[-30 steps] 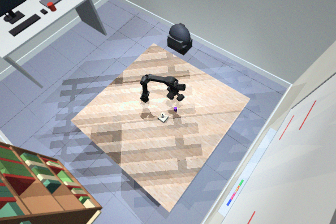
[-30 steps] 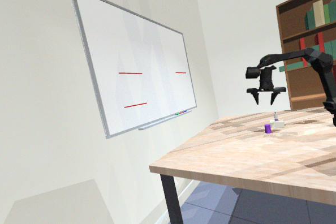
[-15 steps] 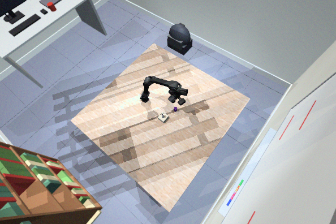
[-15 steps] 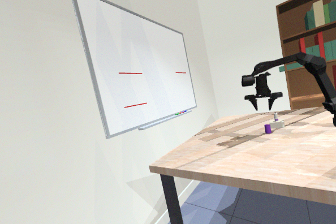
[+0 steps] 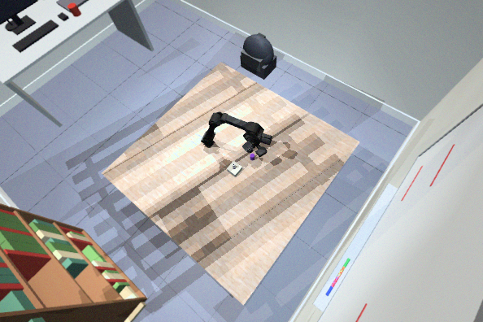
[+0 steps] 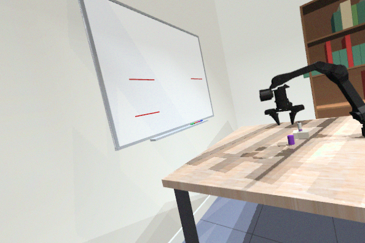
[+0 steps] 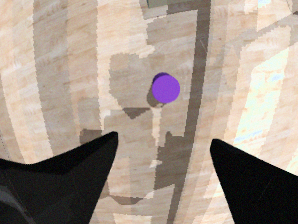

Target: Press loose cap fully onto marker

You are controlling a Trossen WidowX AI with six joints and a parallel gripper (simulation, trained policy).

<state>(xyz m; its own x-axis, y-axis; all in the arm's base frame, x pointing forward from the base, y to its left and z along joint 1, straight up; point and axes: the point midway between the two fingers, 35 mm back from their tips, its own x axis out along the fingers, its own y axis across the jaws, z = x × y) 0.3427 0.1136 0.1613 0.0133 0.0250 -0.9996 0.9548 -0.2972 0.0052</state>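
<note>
The purple cap (image 5: pixel 252 157) (image 6: pixel 290 140) (image 7: pixel 166 89) stands upright on the table (image 5: pixel 245 260) (image 6: pixel 222 181). The marker (image 5: pixel 234 165) (image 6: pixel 299 126) stands upright in the pale holder block (image 5: pixel 235 171) (image 6: pixel 305 134), a short way from the cap, its tip bare. In the wrist view only an edge of the block (image 7: pixel 172 3) shows at the top. My gripper (image 6: pixel 285 124) (image 7: pixel 165 141) is open and empty, pointing down above the table. In the wrist view the cap lies ahead of the fingertips, between their lines but not between the fingers.
A whiteboard (image 6: pixel 160 73) with a pen tray hangs on the wall. A bookshelf (image 5: pixel 62 280) (image 6: pixel 323 30), a desk (image 5: pixel 9 65) with a monitor, and a dark round object on a black box (image 5: pixel 258 65) stand around the table. Shadows cross the table top.
</note>
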